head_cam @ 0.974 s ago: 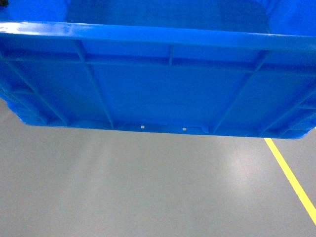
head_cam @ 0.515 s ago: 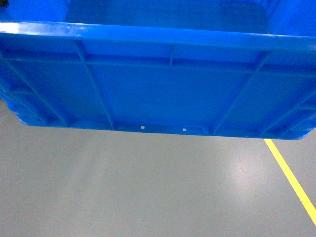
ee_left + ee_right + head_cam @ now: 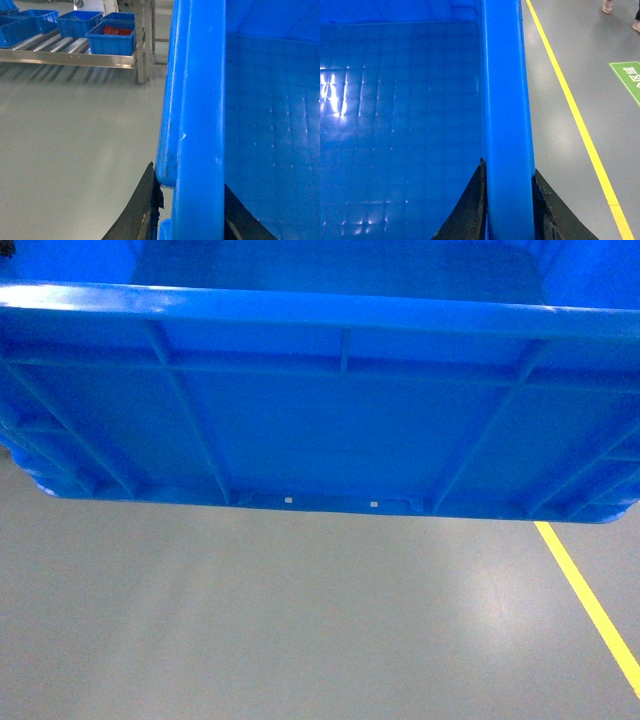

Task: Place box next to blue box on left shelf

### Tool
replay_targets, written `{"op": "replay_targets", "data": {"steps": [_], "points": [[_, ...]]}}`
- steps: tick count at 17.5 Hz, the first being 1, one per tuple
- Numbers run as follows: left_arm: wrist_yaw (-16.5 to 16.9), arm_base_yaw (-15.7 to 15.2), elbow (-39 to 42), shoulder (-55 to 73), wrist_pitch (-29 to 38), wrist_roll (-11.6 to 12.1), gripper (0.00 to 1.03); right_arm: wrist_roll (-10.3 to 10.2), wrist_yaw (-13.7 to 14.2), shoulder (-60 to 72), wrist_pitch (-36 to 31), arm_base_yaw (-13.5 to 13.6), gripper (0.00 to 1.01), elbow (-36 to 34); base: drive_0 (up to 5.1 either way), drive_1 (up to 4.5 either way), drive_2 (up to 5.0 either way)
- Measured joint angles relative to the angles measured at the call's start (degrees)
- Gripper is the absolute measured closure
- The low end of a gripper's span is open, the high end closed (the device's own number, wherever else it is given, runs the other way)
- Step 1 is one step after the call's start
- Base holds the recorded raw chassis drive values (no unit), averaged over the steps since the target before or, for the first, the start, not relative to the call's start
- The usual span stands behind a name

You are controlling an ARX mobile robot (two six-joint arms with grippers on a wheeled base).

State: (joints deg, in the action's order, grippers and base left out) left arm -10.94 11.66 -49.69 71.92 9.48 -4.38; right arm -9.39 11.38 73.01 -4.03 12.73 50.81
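Fingers (image 3: 145,210) of my left gripper (image 3: 187,212) pinch the left rim of the box (image 3: 320,420), one black pad outside and one inside. My right gripper (image 3: 509,205) clamps the opposite rim the same way, its fingers (image 3: 470,205) dark and worn at the edges. I see glossy moulded plastic, thick rounded rims, ribbed outer walls and a gridded bottom. I have it raised over bare grey floor (image 3: 300,620), near a yellow line (image 3: 590,605). Far off to the left stands the shelf (image 3: 70,57), its metal lip and roller tracks carrying several blue bins (image 3: 112,40); open floor lies between.
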Motion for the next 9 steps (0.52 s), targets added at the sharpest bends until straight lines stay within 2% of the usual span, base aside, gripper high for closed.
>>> {"op": "replay_targets", "data": {"steps": [9], "points": [[0.0, 0.0, 0.0, 0.0, 0.1, 0.0, 0.87, 0.0, 0.0, 0.0, -0.1, 0.0, 0.84, 0.0, 0.1, 4.21, -4.1]]}}
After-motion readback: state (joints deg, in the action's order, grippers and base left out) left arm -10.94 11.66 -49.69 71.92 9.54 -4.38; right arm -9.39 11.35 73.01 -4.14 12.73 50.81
